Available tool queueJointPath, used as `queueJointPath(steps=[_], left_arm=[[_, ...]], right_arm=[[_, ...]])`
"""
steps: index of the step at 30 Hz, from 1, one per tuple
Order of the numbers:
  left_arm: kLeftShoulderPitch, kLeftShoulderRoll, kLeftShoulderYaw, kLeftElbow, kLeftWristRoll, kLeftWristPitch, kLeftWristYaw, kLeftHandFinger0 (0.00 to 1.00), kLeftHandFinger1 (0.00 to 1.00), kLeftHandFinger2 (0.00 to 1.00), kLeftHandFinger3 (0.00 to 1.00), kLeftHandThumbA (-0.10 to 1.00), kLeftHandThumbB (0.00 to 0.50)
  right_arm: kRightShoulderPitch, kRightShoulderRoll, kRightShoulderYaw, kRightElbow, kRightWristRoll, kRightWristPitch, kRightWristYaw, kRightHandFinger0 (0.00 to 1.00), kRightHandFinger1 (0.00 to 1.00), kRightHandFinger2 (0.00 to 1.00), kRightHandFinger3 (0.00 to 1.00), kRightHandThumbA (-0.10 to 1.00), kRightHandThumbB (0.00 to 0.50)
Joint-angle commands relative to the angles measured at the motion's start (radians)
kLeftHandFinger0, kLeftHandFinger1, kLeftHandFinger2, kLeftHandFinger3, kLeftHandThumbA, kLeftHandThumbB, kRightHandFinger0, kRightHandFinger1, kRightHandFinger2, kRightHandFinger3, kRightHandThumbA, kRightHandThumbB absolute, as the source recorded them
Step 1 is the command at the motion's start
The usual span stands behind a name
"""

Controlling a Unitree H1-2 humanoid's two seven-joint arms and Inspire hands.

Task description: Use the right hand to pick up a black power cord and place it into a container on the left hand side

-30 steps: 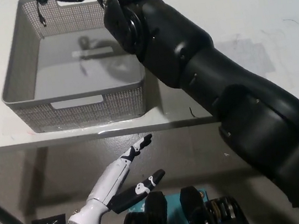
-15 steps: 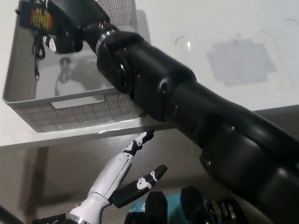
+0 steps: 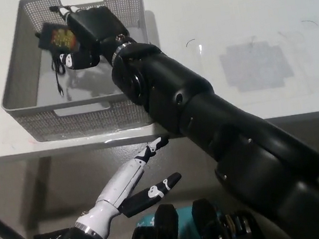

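Over the grey basket (image 3: 18, 86), the right hand (image 3: 89, 34) fingers clamp the black power cord (image 3: 56, 38), cable dangling downward.

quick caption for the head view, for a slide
Black right hand holds the black power cord over the grey mesh basket while the white left hand rests open below the table edge.

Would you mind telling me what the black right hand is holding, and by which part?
The black right hand holds the black power cord by its adapter block; the cable dangles into the grey mesh basket.

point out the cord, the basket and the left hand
cord (image 3: 56, 36), head view, on its black adapter block
basket (image 3: 81, 114), head view, on its front wall
left hand (image 3: 130, 186), head view, on the white palm
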Motion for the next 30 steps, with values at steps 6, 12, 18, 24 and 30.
queueJointPath(steps=[6, 12, 18, 24, 30], left_arm=[[-0.030, 0.019, 0.000, -0.002, 0.003, -0.026, -0.011, 1.00, 1.00, 1.00, 1.00, 0.89, 0.166], [-0.033, 0.021, -0.003, -0.011, 0.004, -0.019, -0.018, 1.00, 1.00, 1.00, 1.00, 0.88, 0.157], [-0.034, 0.016, -0.002, -0.008, 0.007, -0.021, -0.018, 1.00, 1.00, 1.00, 1.00, 0.85, 0.155], [-0.032, 0.021, -0.003, 0.000, 0.015, -0.031, -0.017, 1.00, 1.00, 1.00, 1.00, 0.84, 0.150], [-0.011, 0.029, -0.001, -0.012, 0.031, -0.034, -0.008, 1.00, 1.00, 1.00, 1.00, 0.87, 0.135]], right_arm=[[-0.066, -0.053, -0.040, -0.075, 0.046, 0.049, 0.112, 1.00, 1.00, 1.00, 1.00, 1.00, 0.500], [-0.054, -0.070, -0.073, -0.104, 0.074, 0.036, 0.143, 1.00, 1.00, 1.00, 1.00, 1.00, 0.500], [-0.023, -0.105, -0.151, -0.231, 0.140, -0.009, 0.149, 1.00, 1.00, 1.00, 1.00, 1.00, 0.500], [0.035, -0.186, -0.276, -0.580, 0.220, -0.011, 0.165, 1.00, 1.00, 1.00, 1.00, 1.00, 0.500], [0.119, -0.290, -0.390, -0.923, 0.306, 0.070, 0.250, 1.00, 1.00, 1.00, 1.00, 1.00, 0.473]])
